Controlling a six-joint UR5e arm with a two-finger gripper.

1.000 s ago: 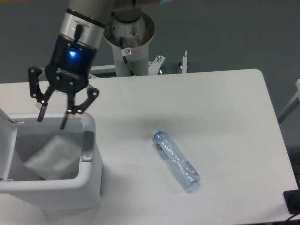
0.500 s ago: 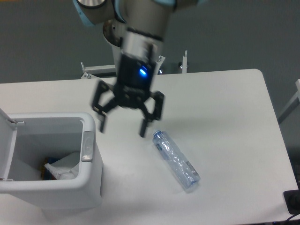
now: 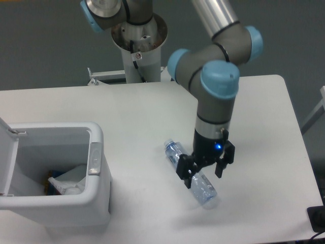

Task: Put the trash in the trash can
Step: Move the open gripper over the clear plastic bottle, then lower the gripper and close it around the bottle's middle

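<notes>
The crushed clear bluish bottle (image 3: 173, 151) lies slanted on the white table, right of the trash can. My gripper (image 3: 202, 174) hangs at a slant over its middle, open, with one finger on each side of the bottle; whether the fingers (image 3: 186, 176) touch it I cannot tell. The white trash can (image 3: 94, 158) stands at the left front with its lid swung open to the left. Inside it lies the whitish crumpled wrapper (image 3: 69, 180), on top of some coloured scraps.
The arm's grey pedestal (image 3: 138, 44) stands behind the table's far edge. The table's right edge (image 3: 299, 147) runs well to the right of the bottle. A dark object (image 3: 317, 218) shows at the lower right corner, off the table.
The gripper left the spot above the trash can, swept right across the table and came down over the bottle. The wrapper, which was falling into the can, now rests inside it.
</notes>
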